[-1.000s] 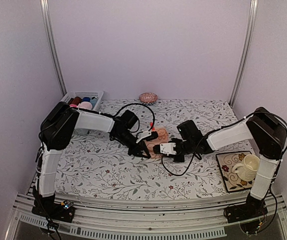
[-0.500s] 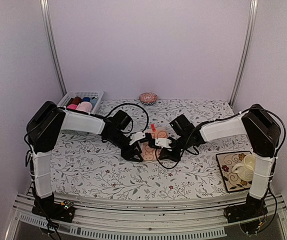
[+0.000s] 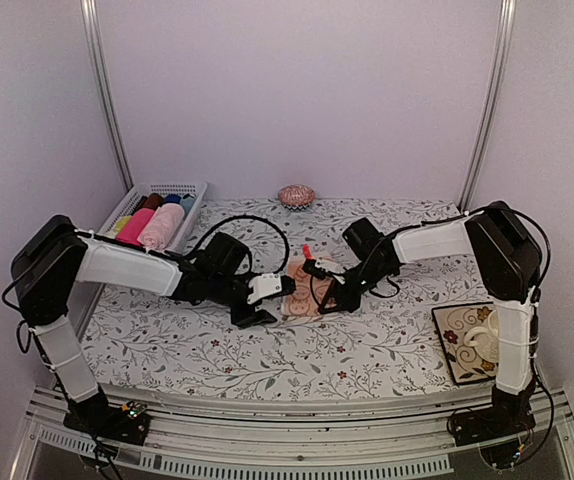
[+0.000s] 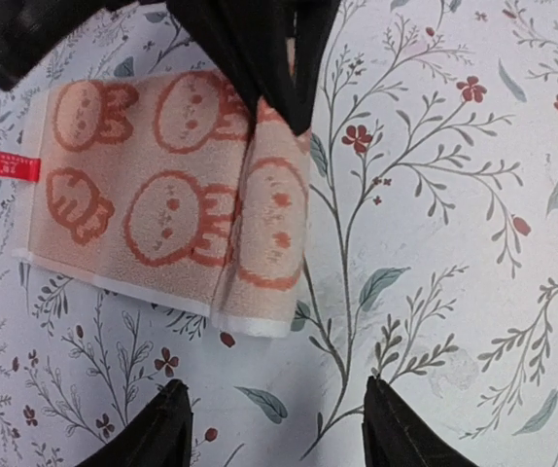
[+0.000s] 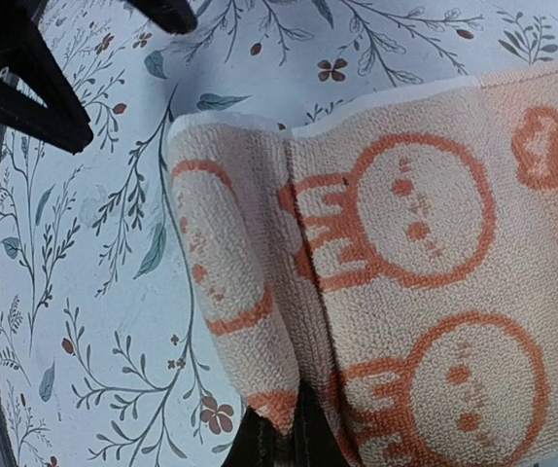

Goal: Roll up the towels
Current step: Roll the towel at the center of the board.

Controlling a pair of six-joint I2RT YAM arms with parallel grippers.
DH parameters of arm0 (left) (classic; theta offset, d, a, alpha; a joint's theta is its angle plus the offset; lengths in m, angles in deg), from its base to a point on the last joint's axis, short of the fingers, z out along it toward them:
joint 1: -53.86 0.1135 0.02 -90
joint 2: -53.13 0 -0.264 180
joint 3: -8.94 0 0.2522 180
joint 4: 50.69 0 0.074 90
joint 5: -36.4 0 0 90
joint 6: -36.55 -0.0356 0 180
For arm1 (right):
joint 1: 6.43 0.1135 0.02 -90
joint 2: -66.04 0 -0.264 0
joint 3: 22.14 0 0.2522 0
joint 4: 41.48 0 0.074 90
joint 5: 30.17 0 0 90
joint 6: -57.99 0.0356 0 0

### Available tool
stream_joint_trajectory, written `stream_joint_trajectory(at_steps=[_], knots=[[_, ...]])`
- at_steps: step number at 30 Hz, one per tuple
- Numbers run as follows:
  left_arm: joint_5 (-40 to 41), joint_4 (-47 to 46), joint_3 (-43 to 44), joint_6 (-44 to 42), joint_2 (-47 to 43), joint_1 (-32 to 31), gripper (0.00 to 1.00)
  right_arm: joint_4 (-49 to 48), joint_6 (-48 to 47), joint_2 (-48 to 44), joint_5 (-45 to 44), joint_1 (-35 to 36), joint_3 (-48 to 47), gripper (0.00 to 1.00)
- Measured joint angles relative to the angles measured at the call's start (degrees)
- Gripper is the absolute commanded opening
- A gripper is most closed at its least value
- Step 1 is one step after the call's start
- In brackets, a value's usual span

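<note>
While my right end effector (image 5: 281, 440) pinches the folded-over edge of the peach towel (image 4: 153, 195), my left end effector (image 4: 277, 428) hangs spread just beside that same end, clear of the cloth. The towel lies mid-counter (image 3: 217, 350), between both end effectors.
</note>
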Motion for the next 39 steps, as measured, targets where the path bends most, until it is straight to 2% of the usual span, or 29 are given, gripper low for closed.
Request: stream_joint_trajectory(at_steps=[7,12,17,25,28,30,36,39], knots=[[8.92,-10.64,-3.85,-6.03,0.94,-5.68,0.54,3.80,3.89,3.34,3.32,-1.88,-4.50,0.04],[15.61,-19.47,-5.29,-10.75,5.03,-9.38,0.46,5.68,4.98,4.55,4.98,-2.40,-6.10,0.04],[19.61,-26.69,-7.06,-14.67,7.52,-10.43,0.42,6.54,5.95,5.35,6.75,-3.06,-6.95,0.04],[22.84,-33.09,-7.02,-17.68,10.69,-10.47,0.41,6.82,6.91,6.10,8.41,-3.50,-7.43,0.04],[23.91,-34.29,-5.27,-17.90,12.61,-10.54,0.32,6.97,7.13,6.23,8.66,-3.58,-7.61,0.05],[24.33,-34.67,-4.24,-17.90,13.77,-10.54,0.23,7.23,7.19,6.34,8.72,-3.63,-7.82,0.07],[24.81,-35.04,-3.34,-18.34,15.34,-10.58,0.06,8.83,7.56,7.08,9.49,-4.15,-9.33,0.18],[24.24,-34.69,-3.06,-18.18,15.34,-10.58,0.00,9.29,7.74,7.08,9.66,-4.96,-9.81,0.29]])
